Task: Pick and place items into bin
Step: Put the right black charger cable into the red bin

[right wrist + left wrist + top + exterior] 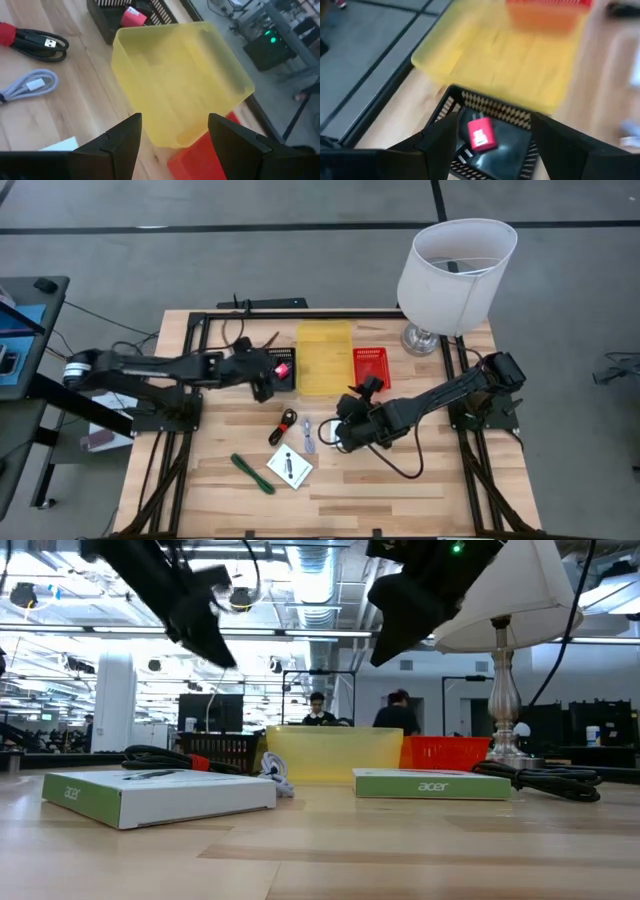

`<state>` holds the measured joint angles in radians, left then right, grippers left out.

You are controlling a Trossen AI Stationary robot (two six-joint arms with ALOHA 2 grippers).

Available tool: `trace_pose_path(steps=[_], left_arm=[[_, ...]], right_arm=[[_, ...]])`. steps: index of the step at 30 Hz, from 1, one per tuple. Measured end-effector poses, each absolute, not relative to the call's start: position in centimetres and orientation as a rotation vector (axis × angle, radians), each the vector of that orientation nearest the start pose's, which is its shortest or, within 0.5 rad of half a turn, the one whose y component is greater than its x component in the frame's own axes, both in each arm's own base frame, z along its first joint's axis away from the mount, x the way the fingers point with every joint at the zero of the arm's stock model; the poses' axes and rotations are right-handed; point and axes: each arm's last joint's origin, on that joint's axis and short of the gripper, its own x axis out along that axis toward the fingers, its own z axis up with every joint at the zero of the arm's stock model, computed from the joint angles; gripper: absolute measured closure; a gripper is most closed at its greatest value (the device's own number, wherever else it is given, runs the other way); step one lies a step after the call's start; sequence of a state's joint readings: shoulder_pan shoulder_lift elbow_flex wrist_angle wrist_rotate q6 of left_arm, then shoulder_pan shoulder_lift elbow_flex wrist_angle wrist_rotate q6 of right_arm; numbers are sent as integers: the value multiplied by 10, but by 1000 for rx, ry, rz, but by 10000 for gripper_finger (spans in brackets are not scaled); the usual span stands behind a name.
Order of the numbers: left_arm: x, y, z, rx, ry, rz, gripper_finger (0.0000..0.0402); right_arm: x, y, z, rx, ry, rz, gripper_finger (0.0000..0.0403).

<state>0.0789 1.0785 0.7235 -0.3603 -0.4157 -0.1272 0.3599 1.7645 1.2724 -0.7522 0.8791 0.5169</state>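
My left gripper [495, 125] hovers open above the black mesh bin [512, 137], with nothing between its fingers. A pink-red plug adapter lies on that bin's floor. In the high view this gripper [268, 378] is at the bin's left side. My right gripper [175, 120] is open and empty, raised above the table and pointing at the yellow bin [180, 80]. On the table lie a red-black cord [283, 425], a pale cord [306, 436], a flat white box with a black mark [290, 468] and a green bundled cord.
A red basket [372, 367] stands right of the yellow bin [324, 358]. The white-shaded lamp [455, 265] is at the far right corner. A black cable [405, 465] loops below the right arm. In the low view two flat white boxes [160, 795], [430, 783] lie on the table.
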Motion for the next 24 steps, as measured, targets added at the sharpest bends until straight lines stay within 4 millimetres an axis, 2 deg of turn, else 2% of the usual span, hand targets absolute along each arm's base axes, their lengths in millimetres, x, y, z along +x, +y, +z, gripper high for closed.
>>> trace_pose_path(steps=[5,10,17,24], left_arm=[[189,14,273,-74,529,464,159],[164,3,284,-131,415,400,159],[143,-6,274,-169,331,372,159],[140,-10,250,-176,264,332,159]], right_arm=[[319,107,215,-190,895,-691,178],[305,119,211,-104,889,-769,178],[280,141,213,58,679,-934,178],[265,154,212,176,676,-964,178]])
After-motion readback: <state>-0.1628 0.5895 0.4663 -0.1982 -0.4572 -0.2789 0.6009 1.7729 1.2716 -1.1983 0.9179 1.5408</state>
